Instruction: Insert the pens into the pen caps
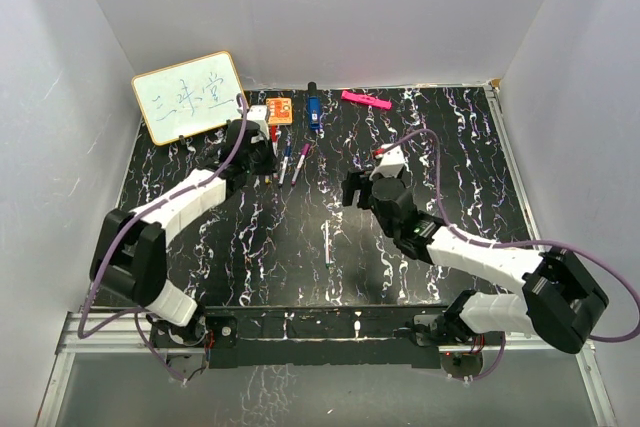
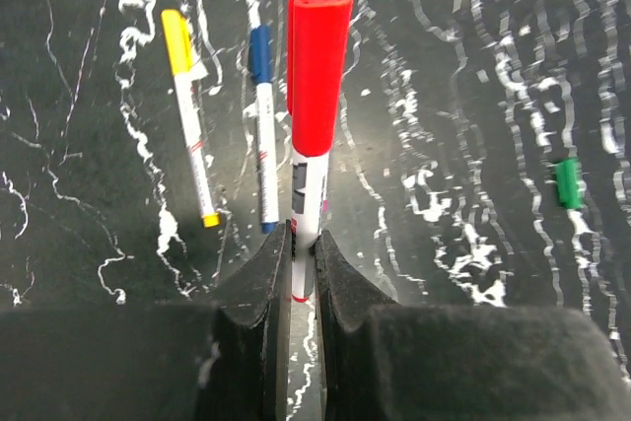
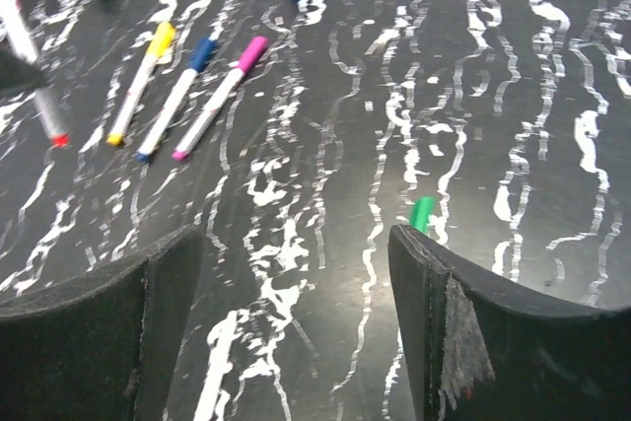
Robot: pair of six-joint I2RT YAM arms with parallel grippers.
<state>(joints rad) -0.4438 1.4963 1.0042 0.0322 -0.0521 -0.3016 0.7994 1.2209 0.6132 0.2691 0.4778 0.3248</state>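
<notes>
My left gripper point(image 2: 303, 240) is shut on the lower barrel of a white pen whose red cap point(image 2: 317, 71) is on its far end. It hovers at the back left of the table point(image 1: 262, 159). Beside it lie a yellow-capped pen point(image 2: 187, 115), a blue-capped pen point(image 2: 262, 135) and a pink-capped pen point(image 3: 219, 96), side by side. A thin pen with a green end point(image 1: 327, 244) lies alone mid-table; a separate green cap point(image 3: 422, 212) shows past my right finger. My right gripper point(image 3: 296, 244) stands open above the table with nothing between its fingers point(image 1: 358, 190).
A small whiteboard point(image 1: 188, 97) leans at the back left. Along the back edge sit an orange square point(image 1: 279, 110), a thick blue block point(image 1: 313, 110) and a flat pink bar point(image 1: 365, 99). White walls close in three sides of the black marbled table point(image 1: 450, 137).
</notes>
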